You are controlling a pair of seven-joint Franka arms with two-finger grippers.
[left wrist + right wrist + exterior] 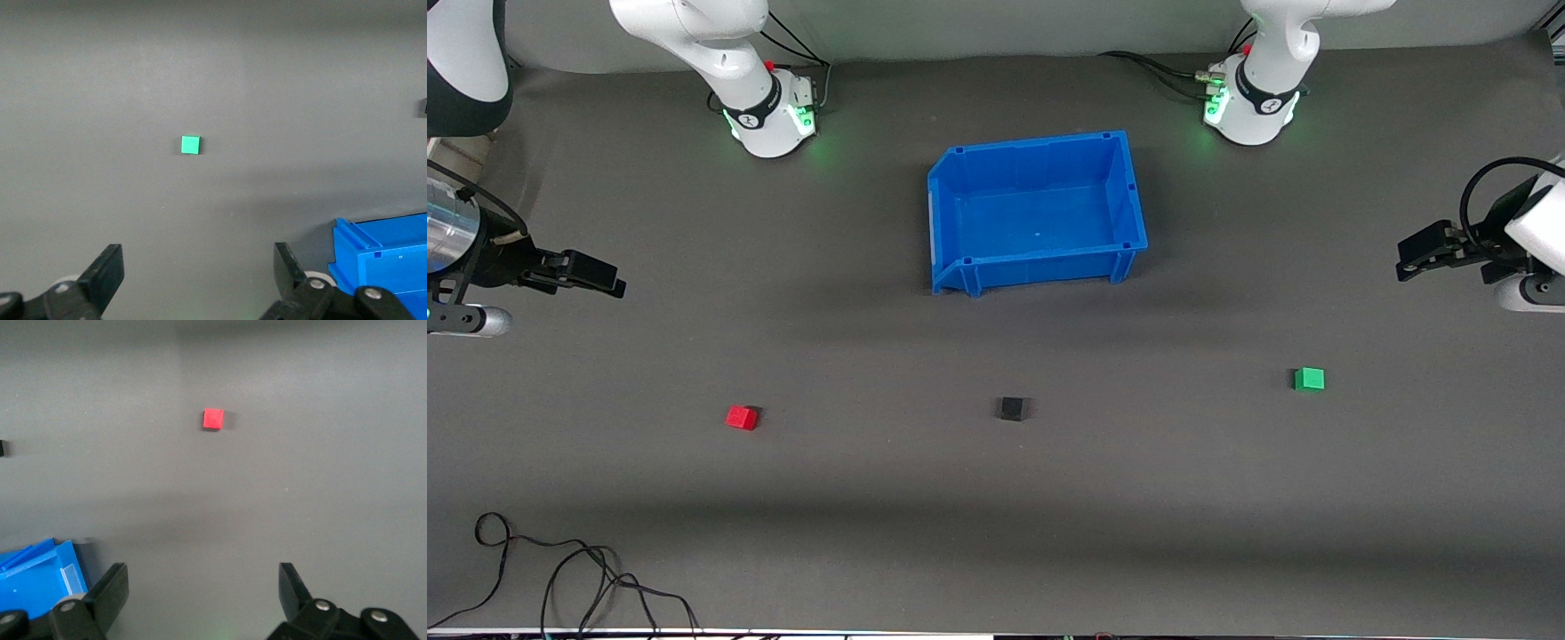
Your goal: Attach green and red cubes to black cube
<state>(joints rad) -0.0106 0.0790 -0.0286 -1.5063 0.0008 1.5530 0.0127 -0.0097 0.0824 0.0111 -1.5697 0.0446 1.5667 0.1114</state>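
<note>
A loose black cable lies coiled on the grey bench at the edge nearest the front camera, toward the right arm's end.

Farther in, three small cubes sit in a rough row, well apart from one another and none touching. The red cube lies toward the right arm's end, the black cube sits about midway along the bench, and the green cube rests toward the left arm's end, slightly farther from the front camera than the other two. In the right wrist view the red cube shows alone on bare mat; in the left wrist view the green cube does the same.

Farther still, the right pincer hangs over the bench at the right arm's end, its jaws spread wide and holding nothing. The left pincer hangs over the left arm's end, also wide and empty. Both arms wait.

Between the two arms, farther from the front camera than the black cube, stands an empty blue bin. A corner of the bin shows in each wrist view.

Farthest of all, the two arm bases stand along the bench's edge, lit green.
</note>
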